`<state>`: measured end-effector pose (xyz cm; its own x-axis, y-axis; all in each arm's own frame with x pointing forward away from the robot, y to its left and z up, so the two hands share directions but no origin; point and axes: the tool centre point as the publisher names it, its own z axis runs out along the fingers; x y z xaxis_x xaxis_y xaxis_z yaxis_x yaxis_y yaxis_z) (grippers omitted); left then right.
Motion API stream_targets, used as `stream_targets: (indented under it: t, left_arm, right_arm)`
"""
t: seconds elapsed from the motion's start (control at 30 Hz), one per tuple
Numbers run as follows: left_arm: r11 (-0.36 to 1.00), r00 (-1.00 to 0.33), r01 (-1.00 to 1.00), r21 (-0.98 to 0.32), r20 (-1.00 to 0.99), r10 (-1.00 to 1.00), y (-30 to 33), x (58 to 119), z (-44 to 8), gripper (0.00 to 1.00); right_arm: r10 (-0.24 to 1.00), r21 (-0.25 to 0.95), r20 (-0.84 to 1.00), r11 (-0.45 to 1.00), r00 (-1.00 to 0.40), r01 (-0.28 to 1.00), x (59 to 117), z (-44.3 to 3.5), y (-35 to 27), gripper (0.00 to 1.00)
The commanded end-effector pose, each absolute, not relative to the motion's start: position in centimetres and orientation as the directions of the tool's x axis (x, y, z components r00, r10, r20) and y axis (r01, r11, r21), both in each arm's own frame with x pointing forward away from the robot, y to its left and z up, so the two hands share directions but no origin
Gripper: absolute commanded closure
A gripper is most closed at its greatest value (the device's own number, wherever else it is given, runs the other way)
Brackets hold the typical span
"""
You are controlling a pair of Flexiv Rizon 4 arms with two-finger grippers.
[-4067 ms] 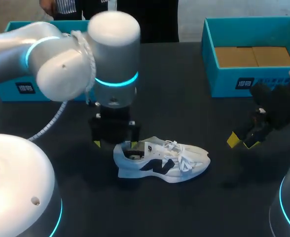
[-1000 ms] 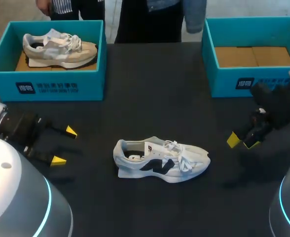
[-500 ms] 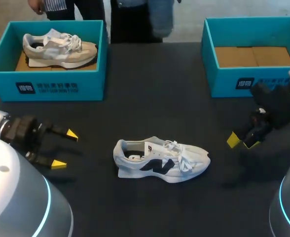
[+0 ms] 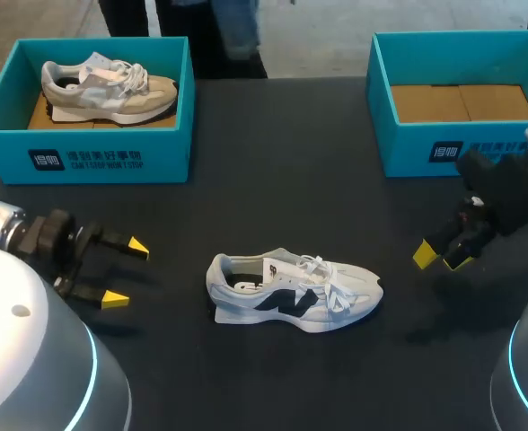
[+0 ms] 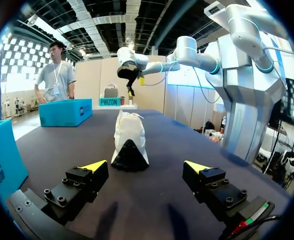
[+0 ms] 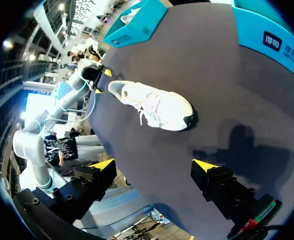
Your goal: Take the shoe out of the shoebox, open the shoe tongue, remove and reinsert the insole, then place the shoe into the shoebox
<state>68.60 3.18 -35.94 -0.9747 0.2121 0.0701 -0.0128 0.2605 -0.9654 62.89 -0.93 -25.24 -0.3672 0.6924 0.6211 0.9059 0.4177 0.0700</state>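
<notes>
Head view: left end effector, open and empty, edged toward the shoe.

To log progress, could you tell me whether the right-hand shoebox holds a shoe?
No, the right shoebox shows only bare cardboard; the white shoe lies on the table.

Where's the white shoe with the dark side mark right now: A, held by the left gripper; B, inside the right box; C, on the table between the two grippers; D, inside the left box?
C: the white shoe lies on the table between the open left gripper and the open right gripper, touched by neither.
</notes>
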Motion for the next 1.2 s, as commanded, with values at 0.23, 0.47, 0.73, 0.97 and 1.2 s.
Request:
stream_targets:
  t: [0.23,0.47,0.73,0.97,1.2]
  left_arm:
    - [0.262,-0.979,-0.051,-0.964,0.1,0.176,1.6,66.9,-36.4,0.0]
    - [0.263,-0.981,-0.059,-0.963,0.104,0.161,0.0,66.8,-36.8,0.0]
    - [0.269,-0.988,-0.049,-0.962,0.087,0.129,-2.1,67.1,-37.5,0.0]
    - [0.269,-0.988,-0.049,-0.962,0.087,0.129,-2.1,67.1,-37.5,0.0]
    - [0.269,-0.988,-0.049,-0.962,0.087,0.129,-2.1,67.1,-37.5,0.0]
  right_arm:
    - [0.694,0.069,0.619,0.417,-0.366,0.906,62.8,-25.3,-0.9,0.0]
    - [0.694,0.069,0.619,0.417,-0.366,0.906,62.8,-25.3,-0.9,0.0]
    - [0.694,0.069,0.619,0.417,-0.366,0.906,62.8,-25.3,-0.9,0.0]
    - [0.694,0.069,0.619,0.417,-0.366,0.906,62.8,-25.3,-0.9,0.0]
    - [0.694,0.069,0.619,0.417,-0.366,0.906,62.8,-25.3,-0.9,0.0]
